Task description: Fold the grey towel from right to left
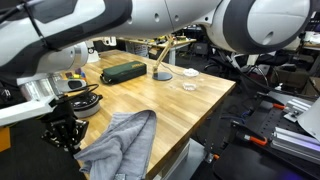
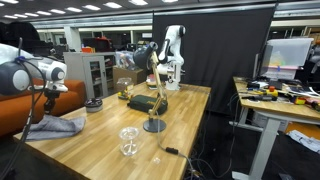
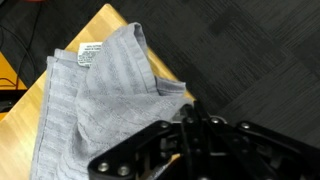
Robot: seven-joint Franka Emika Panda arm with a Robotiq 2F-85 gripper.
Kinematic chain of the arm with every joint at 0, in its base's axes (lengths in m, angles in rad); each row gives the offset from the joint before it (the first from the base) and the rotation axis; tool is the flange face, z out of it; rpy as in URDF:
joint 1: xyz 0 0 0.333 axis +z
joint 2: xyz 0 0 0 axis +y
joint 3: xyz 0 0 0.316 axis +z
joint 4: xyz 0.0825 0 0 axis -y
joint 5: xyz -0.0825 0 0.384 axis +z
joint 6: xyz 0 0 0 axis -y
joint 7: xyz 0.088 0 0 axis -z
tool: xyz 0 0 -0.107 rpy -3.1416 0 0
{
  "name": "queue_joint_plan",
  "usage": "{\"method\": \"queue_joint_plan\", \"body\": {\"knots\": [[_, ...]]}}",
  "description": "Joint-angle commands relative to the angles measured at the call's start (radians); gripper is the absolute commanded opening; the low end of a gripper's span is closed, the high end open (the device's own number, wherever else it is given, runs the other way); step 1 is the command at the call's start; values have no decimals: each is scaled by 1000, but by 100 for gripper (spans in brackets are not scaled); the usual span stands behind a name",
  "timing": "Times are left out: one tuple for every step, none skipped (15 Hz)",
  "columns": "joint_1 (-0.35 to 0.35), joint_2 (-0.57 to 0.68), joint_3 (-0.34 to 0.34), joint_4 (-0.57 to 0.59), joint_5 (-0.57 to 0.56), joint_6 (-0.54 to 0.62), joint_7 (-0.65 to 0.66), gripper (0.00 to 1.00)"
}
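Loads of bare table point(image 1: 188, 108) beside the grey towel point(image 1: 120, 145); black bowl point(image 1: 80, 100) sitting near it, green case point(image 1: 122, 72) and lamp base point(image 1: 161, 74) well apart further back.

In an exterior view the desk point(image 1: 200, 100) is close, seen from above; in an exterior view the desk point(image 2: 110, 135) stretches away from farther back. Wrist view looks down at the grey towel point(image 3: 100, 110) on a desk corner.

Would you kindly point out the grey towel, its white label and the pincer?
grey towel point(image 1: 125, 145), an exterior view, cloth's middle.
white label point(image 3: 90, 54), wrist view, label's centre.
pincer point(image 3: 190, 115), wrist view, between fingertips.
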Motion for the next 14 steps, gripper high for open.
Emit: {"method": "queue_joint_plan", "body": {"knots": [[-14, 0, 4, 20, -21, -55, -49, 1], [-19, -1, 2, 28, -31, -74, -85, 1], [-24, -2, 1, 35, -40, -82, -130, 1], [-30, -4, -1, 41, -48, -89, -173, 1], [-38, -5, 5, 46, -49, -86, -222, 1], [-30, -6, -1, 29, -41, -59, -151, 5], [-35, -6, -1, 35, -42, -61, -180, 5], [-38, -6, -1, 37, -42, -63, -194, 5], [-38, -6, -1, 37, -42, -63, -200, 5], [-36, -6, -1, 37, -42, -63, -202, 5], [-35, -6, -1, 37, -42, -64, -202, 5], [-35, -6, -1, 37, -42, -64, -202, 5], [-35, -6, -1, 37, -42, -64, -203, 5], [-35, -6, -1, 37, -42, -64, -203, 5]]}}
